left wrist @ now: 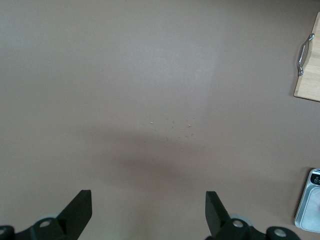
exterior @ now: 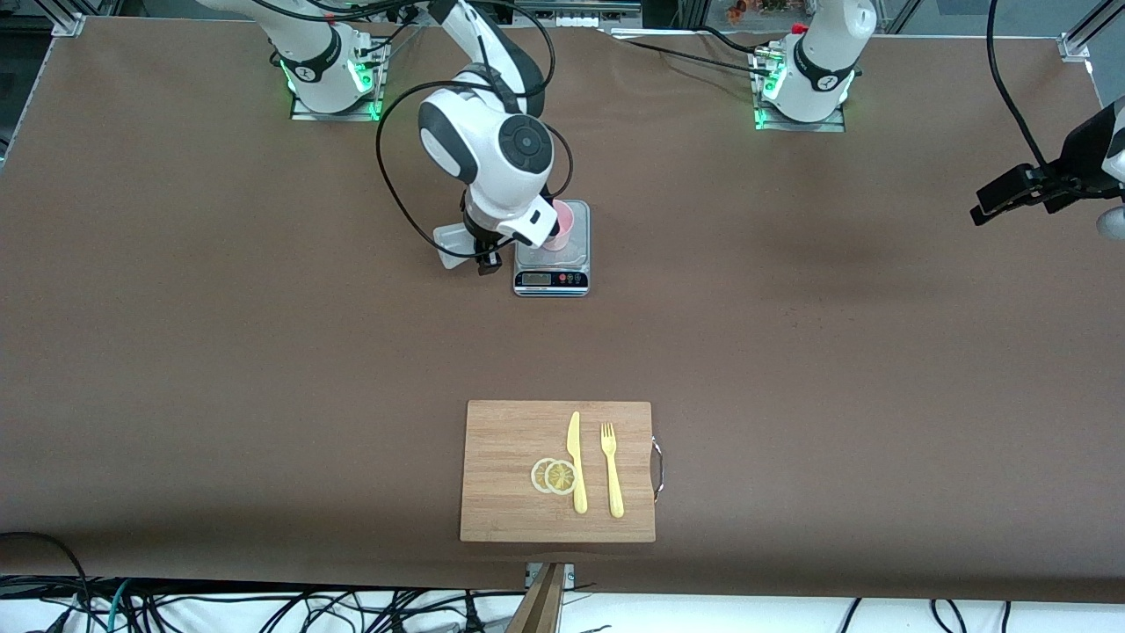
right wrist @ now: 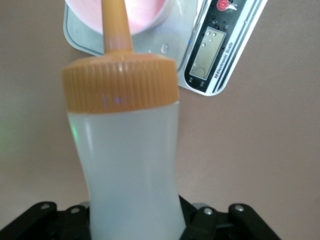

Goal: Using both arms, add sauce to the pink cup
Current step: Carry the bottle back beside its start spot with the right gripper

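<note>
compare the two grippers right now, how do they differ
The right gripper is shut on the sauce bottle; the left gripper is open and holds nothing.
The right gripper is beside the scale, with the bottle's nozzle aimed at the pink cup; the left gripper waits over bare table toward the left arm's end.
Both are black with two fingers.

High front cam, 2 wrist cams

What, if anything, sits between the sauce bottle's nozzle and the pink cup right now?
Nothing visible. The right gripper is shut on the sauce bottle, whose nozzle points straight at the pink cup on the scale. The left gripper waits open over bare table.
</note>
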